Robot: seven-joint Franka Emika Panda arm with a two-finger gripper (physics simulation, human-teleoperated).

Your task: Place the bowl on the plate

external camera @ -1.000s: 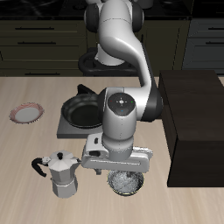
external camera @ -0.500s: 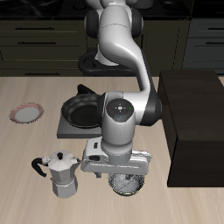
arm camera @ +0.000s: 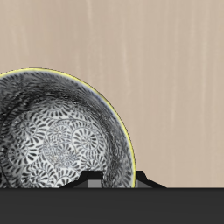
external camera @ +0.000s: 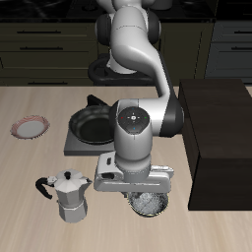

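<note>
**Q:** Near the table's front edge, where does the bowl (external camera: 146, 203) sit, and how is it oriented?

**A:** It sits directly beneath the gripper (external camera: 141, 195), at roughly 3 o'clock from the moka pot (external camera: 69, 195). It is upright, mouth facing up. Being round, it has no long axis. The wrist view shows its patterned interior (arm camera: 54, 140) close below the gripper.

**Q:** State of the gripper?

**A:** Cannot tell. The wrist housing hides the fingers in the exterior view, and only dark tips show at the bowl's rim in the wrist view. Contact is not confirmed.

**Q:** Location of the plate (external camera: 30, 127)?

**A:** Well apart, at about 10 o'clock from the bowl, left of the frying pan (external camera: 95, 127).
</note>
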